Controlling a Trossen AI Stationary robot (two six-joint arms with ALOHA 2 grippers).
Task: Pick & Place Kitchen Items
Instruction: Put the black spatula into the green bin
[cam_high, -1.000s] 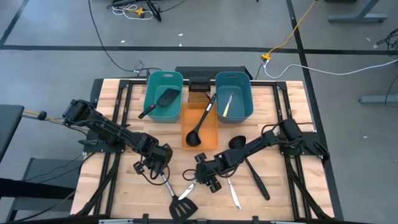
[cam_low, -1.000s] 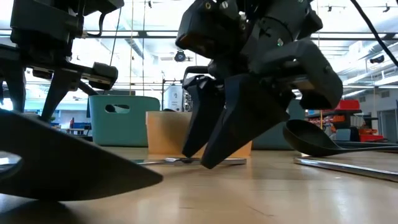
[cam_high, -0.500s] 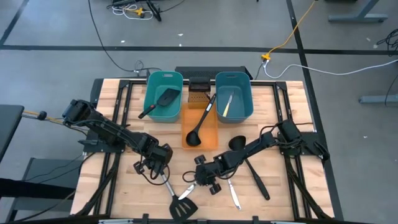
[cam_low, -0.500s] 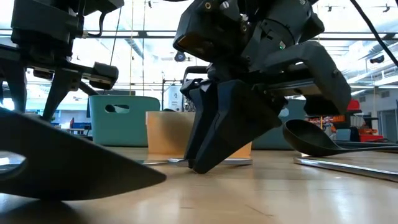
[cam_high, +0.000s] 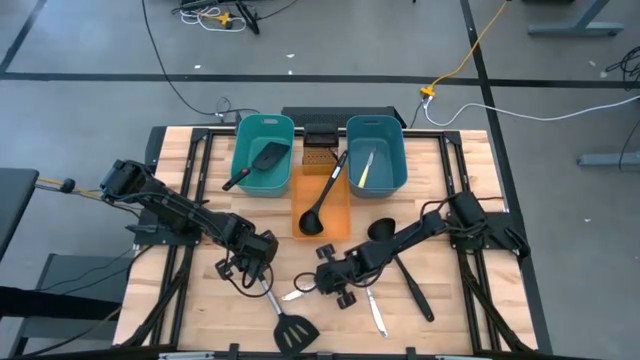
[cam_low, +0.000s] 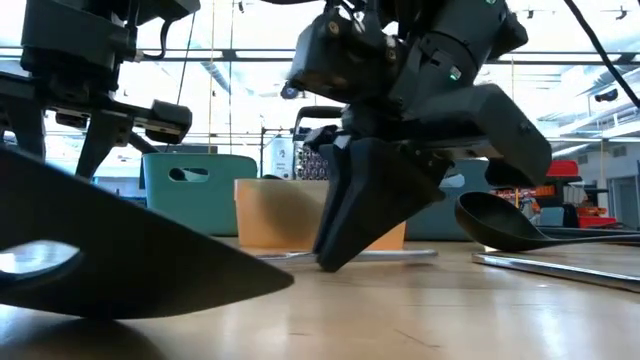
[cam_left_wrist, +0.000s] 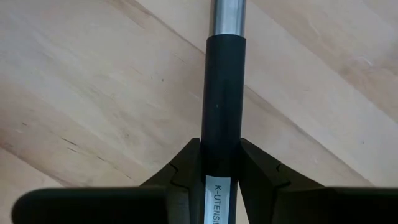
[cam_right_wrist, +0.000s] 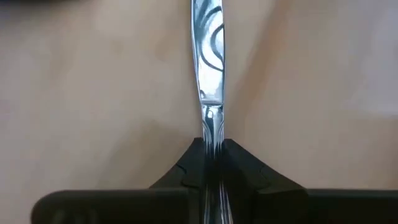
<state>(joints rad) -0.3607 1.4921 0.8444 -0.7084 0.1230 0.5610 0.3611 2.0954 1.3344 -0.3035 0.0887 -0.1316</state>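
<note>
My left gripper (cam_high: 256, 268) is shut on the handle of a black slotted spatula (cam_high: 294, 331), whose head points at the near edge and fills the low view's left (cam_low: 120, 265). My right gripper (cam_high: 322, 284) is shut on a silver table knife (cam_high: 294, 296) at the table's middle front. A teal tub (cam_high: 263, 178) holds another black spatula (cam_high: 262, 160). A second teal tub (cam_high: 378, 182) holds a knife (cam_high: 365, 166). In the orange tub (cam_high: 340, 225) rests a black ladle (cam_high: 318, 205). My left gripper pinches the spatula's black handle (cam_left_wrist: 224, 130) between its two fingers (cam_left_wrist: 186, 168), which point down and lie across it. The metal shaft (cam_left_wrist: 227, 18) runs on ahead of the fingers. The spatula's head is tilted up off the wood. My right gripper pinches the knife near its middle (cam_right_wrist: 210, 124) between its two fingertips (cam_low: 330, 255), slanting down from the right. One end sticks out toward the near left and the rest (cam_low: 400, 254) runs out behind. The knife lies level, on the table or just above it.
On the wood to the right of my right gripper lie a black ladle (cam_high: 383, 231) and another silver knife (cam_high: 376, 312). A black box (cam_high: 319, 140) stands between the two teal tubs.
My right gripper has shut on the silver knife, and the knife has turned and slid a little on the table with it. The spatula's head in my left gripper has risen slightly.
</note>
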